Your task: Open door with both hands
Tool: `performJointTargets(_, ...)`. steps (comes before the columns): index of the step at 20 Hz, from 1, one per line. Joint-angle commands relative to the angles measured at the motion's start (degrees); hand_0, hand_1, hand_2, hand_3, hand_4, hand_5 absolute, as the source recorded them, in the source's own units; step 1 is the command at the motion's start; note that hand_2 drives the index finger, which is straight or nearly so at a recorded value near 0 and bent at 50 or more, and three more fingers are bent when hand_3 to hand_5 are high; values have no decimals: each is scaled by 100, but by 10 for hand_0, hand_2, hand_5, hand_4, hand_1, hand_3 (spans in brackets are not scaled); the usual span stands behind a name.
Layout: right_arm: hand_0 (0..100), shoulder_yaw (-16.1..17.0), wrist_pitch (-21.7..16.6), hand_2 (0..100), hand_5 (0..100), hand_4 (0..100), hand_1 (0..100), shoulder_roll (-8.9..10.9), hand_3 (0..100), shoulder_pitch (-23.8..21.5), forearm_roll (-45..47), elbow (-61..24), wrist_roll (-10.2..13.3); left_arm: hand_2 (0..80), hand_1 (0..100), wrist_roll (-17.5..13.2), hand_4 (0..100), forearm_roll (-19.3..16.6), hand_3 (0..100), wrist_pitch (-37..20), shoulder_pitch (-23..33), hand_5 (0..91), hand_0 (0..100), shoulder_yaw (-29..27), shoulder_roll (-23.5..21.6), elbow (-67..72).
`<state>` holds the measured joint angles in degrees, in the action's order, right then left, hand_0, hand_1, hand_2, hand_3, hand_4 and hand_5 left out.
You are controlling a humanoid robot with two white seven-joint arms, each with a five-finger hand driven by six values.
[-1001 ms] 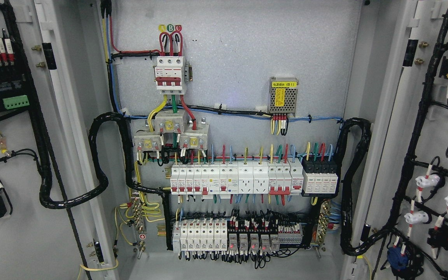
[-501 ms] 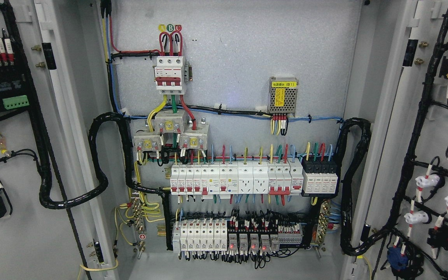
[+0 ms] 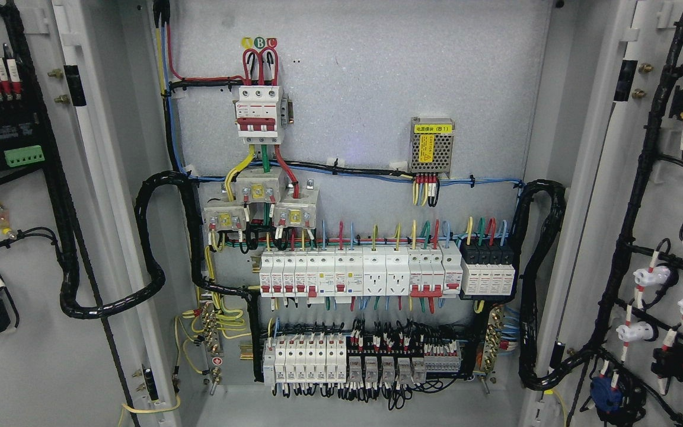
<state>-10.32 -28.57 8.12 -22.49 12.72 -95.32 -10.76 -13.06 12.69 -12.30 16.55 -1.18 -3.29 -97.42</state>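
An electrical cabinet fills the head view with both doors swung wide. The left door (image 3: 27, 367) shows its grey inner face with black wire bundles and a green terminal block. The right door (image 3: 656, 196) shows its inner face too, with black cables and white and red connectors. Between them the grey back panel (image 3: 377, 89) carries a red-and-white main breaker (image 3: 260, 115), two rows of white breakers (image 3: 359, 279) and coloured wires. Neither of my hands nor either arm appears anywhere in the picture.
Thick black cable looms (image 3: 158, 237) loop from the cabinet body to each door near the hinges. A small meshed power supply (image 3: 431, 148) with a yellow label sits on the panel's upper right. The cabinet's floor edge (image 3: 347, 409) lies at the bottom.
The small red lights on the relays in the bottom row have gone dark. Doors and wiring have not moved.
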Motion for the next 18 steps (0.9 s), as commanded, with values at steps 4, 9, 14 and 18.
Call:
performJointTargets(4, 218, -242, -26, 0, 0, 0, 0, -241, 0, 166, -24, 488, 13, 27, 0, 5, 34, -100, 28, -9, 85, 0, 288, 469, 241, 109)
performJointTargets(9, 218, -331, -26, 0, 0, 0, 0, -249, 0, 175, -24, 532, 13, 27, 0, 223, 35, -109, 28, -18, 85, 0, 288, 434, 241, 118)
performJointTargets(14, 218, -304, -140, 0, 0, 0, 0, -241, 0, 166, -33, 471, 13, 27, 0, 435, 33, -118, 28, -9, 85, 0, 288, 425, 241, 109)
performJointTargets(18, 218, -295, -166, 0, 0, 0, 0, -232, 0, 166, -33, 471, 13, 27, 0, 435, 33, -126, 28, -9, 103, 0, 288, 417, 241, 118)
